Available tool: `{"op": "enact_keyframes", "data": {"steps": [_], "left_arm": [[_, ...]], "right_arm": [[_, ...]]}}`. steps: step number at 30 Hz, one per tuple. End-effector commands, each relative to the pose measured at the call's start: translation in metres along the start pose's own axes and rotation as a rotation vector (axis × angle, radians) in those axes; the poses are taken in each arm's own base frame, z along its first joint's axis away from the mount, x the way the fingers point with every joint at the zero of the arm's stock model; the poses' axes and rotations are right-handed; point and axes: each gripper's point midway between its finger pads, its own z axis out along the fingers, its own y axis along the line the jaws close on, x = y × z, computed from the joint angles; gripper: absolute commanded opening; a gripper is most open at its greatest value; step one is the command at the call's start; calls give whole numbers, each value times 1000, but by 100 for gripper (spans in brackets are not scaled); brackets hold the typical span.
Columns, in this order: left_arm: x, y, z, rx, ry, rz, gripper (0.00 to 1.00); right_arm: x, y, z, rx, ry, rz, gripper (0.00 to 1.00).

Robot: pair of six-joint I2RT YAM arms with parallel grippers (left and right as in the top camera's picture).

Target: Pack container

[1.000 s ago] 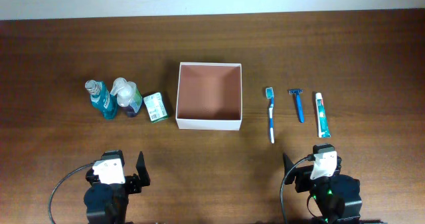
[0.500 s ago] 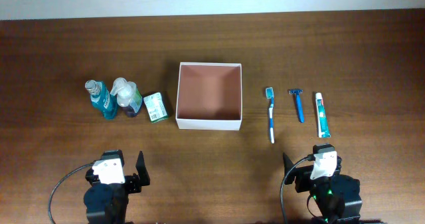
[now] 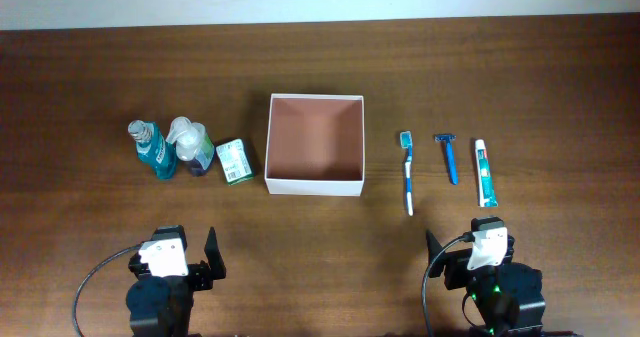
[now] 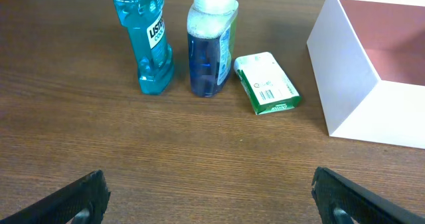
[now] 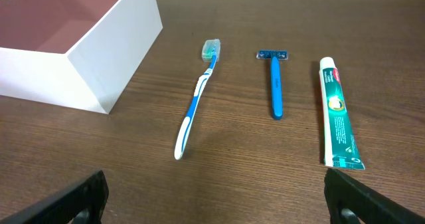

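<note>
The container (image 3: pixel 314 186), a square white box with a reddish-brown inside, stands empty at the table's middle. It also shows in the left wrist view (image 4: pixel 345 84) and the right wrist view (image 5: pixel 106 58). Left of it stand a teal mouthwash bottle (image 3: pixel 150 149), a blue soap bottle (image 3: pixel 190 147) and a small green-and-white carton (image 3: pixel 235 161). Right of it lie a toothbrush (image 3: pixel 407 172), a blue razor (image 3: pixel 448 157) and a toothpaste tube (image 3: pixel 485 173). My left gripper (image 4: pixel 209 197) is open and empty near the front edge. My right gripper (image 5: pixel 219 197) is open and empty, in front of the razor.
Bare dark wood table (image 3: pixel 320 77) stretches behind the box to a white wall at the back. Both arm bases sit at the front edge, the left one (image 3: pixel 165 287) and the right one (image 3: pixel 490 282).
</note>
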Motion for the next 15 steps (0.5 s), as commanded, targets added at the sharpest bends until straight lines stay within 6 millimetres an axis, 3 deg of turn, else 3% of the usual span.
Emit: {"op": "enact_keyframes", "data": {"steps": [1, 5, 15], "left_arm": [[0, -3, 1, 16, -9, 11, 99], [-9, -4, -4, 23, -30, -42, 99], [-55, -3, -29, 2, -71, -42, 99]], "right_arm": [[0, -1, 0, 2, -5, 0, 99], [0, -1, 0, 2, -5, 0, 99], [0, -1, 0, 2, -6, 0, 99]]}}
